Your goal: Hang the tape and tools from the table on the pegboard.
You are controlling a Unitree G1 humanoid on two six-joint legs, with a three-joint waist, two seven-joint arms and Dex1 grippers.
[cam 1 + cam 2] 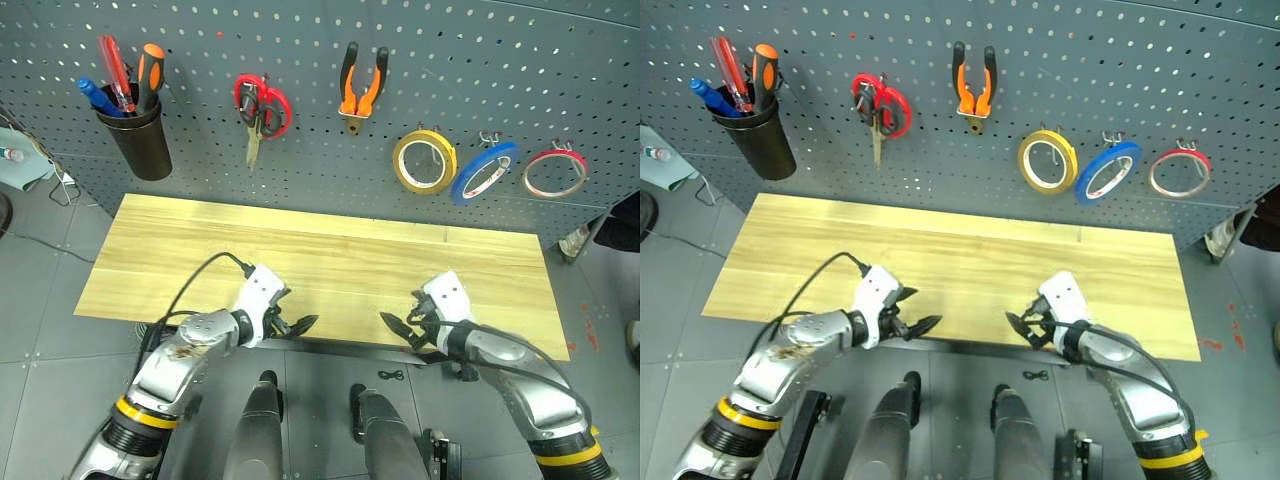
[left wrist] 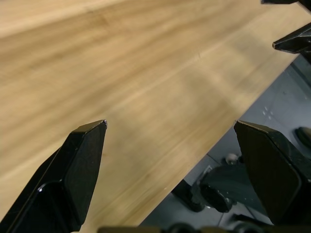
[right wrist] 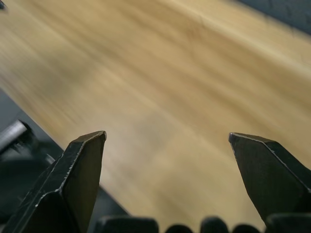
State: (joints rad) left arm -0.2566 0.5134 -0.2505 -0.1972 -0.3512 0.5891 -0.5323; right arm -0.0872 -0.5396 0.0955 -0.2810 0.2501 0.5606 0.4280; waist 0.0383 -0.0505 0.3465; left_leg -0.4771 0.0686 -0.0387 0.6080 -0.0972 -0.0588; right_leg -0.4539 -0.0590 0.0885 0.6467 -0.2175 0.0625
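Observation:
The table [image 1: 330, 250] has a bare pale wooden top. On the pegboard [image 1: 500, 60] behind it hang the thin red tape [image 1: 555, 173] at the far right and the orange-and-black pliers [image 1: 362, 85] near the middle. A red-handled screwdriver [image 1: 112, 70] stands in a black cup [image 1: 140, 135] at the left. My left gripper [image 1: 298, 325] and right gripper [image 1: 395, 328] hover low over the table's near edge. Both are open and empty and point towards each other. In the left wrist view the left gripper [image 2: 170, 124] spans bare wood.
Red-handled scissors [image 1: 265, 105] hang left of the pliers. A yellow roll [image 1: 424, 160] and a blue roll [image 1: 483, 172] hang beside the red tape. An orange-handled screwdriver [image 1: 150, 70] shares the cup. Grey floor tiles lie around the table.

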